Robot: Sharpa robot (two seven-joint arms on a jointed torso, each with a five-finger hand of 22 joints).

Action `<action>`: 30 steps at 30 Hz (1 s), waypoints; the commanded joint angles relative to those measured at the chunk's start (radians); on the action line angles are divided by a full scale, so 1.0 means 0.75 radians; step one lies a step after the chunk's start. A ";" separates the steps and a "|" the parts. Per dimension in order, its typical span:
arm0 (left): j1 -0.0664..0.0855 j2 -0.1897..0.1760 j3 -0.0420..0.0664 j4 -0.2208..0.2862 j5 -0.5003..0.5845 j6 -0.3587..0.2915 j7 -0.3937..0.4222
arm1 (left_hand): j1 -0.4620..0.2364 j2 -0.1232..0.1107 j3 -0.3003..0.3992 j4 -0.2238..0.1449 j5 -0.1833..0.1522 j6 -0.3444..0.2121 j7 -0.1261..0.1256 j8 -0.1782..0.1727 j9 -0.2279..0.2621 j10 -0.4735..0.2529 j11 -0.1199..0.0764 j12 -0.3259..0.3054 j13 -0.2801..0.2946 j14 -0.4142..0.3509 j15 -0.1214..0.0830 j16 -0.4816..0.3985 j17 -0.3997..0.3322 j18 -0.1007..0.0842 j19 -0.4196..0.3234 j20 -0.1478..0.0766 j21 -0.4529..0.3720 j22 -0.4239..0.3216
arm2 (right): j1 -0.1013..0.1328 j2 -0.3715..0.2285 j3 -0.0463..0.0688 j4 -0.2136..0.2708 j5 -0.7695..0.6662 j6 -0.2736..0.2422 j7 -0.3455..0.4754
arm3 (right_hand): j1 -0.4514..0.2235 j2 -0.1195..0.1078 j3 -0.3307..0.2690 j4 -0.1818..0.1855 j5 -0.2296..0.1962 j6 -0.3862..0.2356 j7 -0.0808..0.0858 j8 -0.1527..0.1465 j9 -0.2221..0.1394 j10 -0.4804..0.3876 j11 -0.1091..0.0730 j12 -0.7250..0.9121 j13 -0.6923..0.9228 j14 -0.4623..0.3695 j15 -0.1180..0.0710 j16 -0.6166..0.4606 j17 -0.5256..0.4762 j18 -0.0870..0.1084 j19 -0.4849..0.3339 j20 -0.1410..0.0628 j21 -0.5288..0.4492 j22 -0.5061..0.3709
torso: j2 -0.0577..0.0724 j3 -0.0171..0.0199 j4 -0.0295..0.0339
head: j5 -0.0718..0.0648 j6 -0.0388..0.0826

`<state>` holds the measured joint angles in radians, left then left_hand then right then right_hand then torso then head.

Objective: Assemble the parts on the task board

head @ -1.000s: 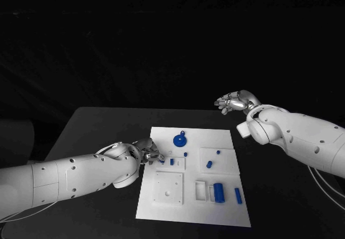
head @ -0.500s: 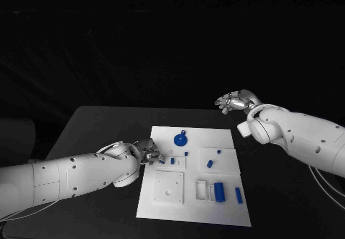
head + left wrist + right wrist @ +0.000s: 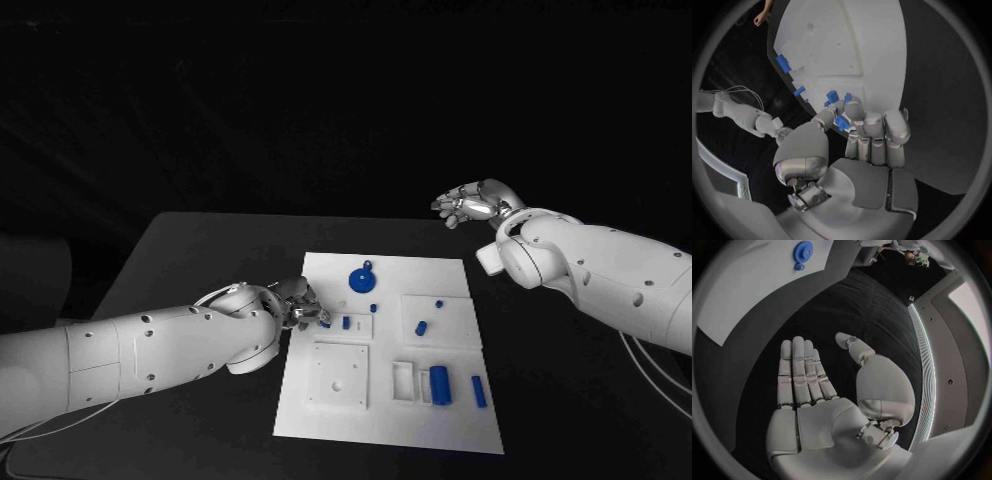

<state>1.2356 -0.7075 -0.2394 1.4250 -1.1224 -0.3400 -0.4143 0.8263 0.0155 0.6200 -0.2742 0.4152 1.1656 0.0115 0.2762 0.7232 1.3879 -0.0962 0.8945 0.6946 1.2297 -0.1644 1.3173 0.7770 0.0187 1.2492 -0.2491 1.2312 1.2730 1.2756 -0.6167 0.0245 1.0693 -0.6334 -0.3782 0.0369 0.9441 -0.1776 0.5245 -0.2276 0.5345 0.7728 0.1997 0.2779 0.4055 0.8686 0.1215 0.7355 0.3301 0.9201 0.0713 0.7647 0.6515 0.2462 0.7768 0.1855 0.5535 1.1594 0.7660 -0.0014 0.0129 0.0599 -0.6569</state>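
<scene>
The white task board (image 3: 433, 420) lies in the middle of the black table. On it are a blue round disc (image 3: 362, 279), small blue pegs (image 3: 421, 328), a thick blue cylinder (image 3: 438, 385) and a slim blue bar (image 3: 477, 392). My left hand (image 3: 296, 303) hovers at the board's left edge, beside a small peg (image 3: 346, 322). In the left wrist view my left hand (image 3: 864, 135) pinches a small blue part (image 3: 841, 123) between thumb and fingers, over the board (image 3: 848, 45). My right hand (image 3: 469, 207) hangs beyond the board's far right corner, fingers spread, holding nothing (image 3: 811, 385).
A square white plate with holes sits on the board's near left. Black table surface surrounds the board on every side. In the right wrist view the blue disc (image 3: 802, 250) lies on the board (image 3: 748, 285) far from the fingers.
</scene>
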 commanded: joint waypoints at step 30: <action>-0.003 -0.001 -0.002 -0.002 -0.036 0.054 -0.009 | 0.049 -0.060 0.028 -0.003 0.013 0.119 -0.038 0.082 0.249 0.037 -0.036 0.056 0.043 0.084 -0.072 0.030 0.037 0.238 -0.009 -0.026 0.028 0.007 | -0.003 -0.004 0.000 0.003 -0.001 0.013 0.012 | -0.005 0.011 0.004 0.001 0.012 -0.006 0.026 0.006 -0.002 -0.007 -0.003 0.011 -0.005 -0.009 -0.001 0.008 -0.002 0.021 -0.007 -0.001 -0.009 0.003 | 0.000 -0.0002 -0.0007 | -0.001 -0.009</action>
<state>1.2372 -0.7076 -0.2376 1.4235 -1.1444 -0.3220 -0.4150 0.8583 -0.0285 0.6200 -0.2742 0.4250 1.1657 0.0116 0.2790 0.7242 1.3881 -0.0962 0.9334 0.7258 1.2316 -0.1626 1.3336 0.8037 0.0185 1.2510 -0.2511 1.2468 1.2772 1.2739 -0.6193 0.0244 1.0700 -0.6334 -0.3786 0.0379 0.9441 -0.1776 0.5245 -0.2276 0.5383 0.7738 0.1987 0.2778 0.4056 0.8686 0.1215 0.7394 0.3280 0.9201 0.0713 0.7647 0.6517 0.2463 0.7768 0.1855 0.5535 1.1603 0.7660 -0.0014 0.0131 0.0590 -0.6624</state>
